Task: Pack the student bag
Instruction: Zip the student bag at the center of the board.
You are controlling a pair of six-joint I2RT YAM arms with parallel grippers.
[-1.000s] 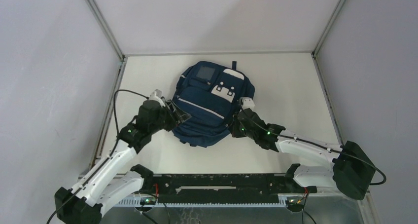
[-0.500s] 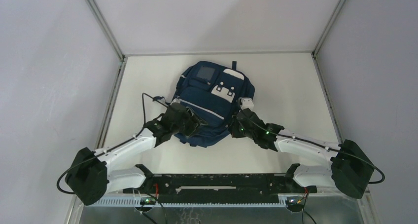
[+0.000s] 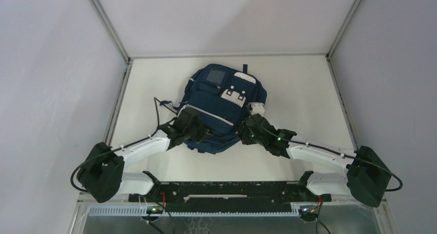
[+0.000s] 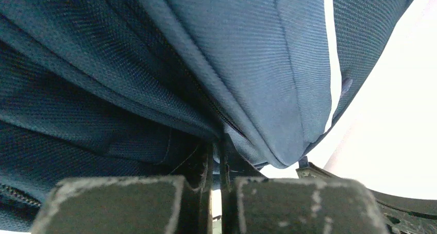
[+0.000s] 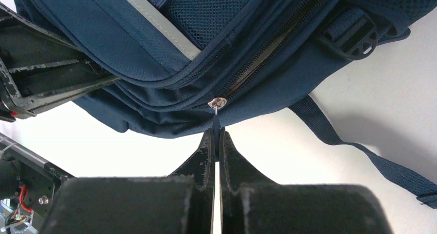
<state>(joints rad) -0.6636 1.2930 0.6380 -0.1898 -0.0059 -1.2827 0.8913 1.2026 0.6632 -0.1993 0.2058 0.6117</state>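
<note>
**Student bag and both arms, overhead and wrist views.** The student bag (image 3: 222,107) lies flat at the middle of the desk (image 3: 304,84), front face up. Its grey window and white patches point toward the far wall, and its lower end points toward the arm bases. The left hand (image 3: 200,133) meets the bag's near-left edge. In the left wrist view its fingers are clenched on a fold of navy fabric beside a zip seam. The right hand (image 3: 248,131) meets the near-right edge. In the right wrist view its fingers (image 5: 207,149) are pinched on the zipper pull (image 5: 216,122), which hangs from a metal slider. A dark strap (image 5: 355,150) trails across the desk beside the right hand.
</note>
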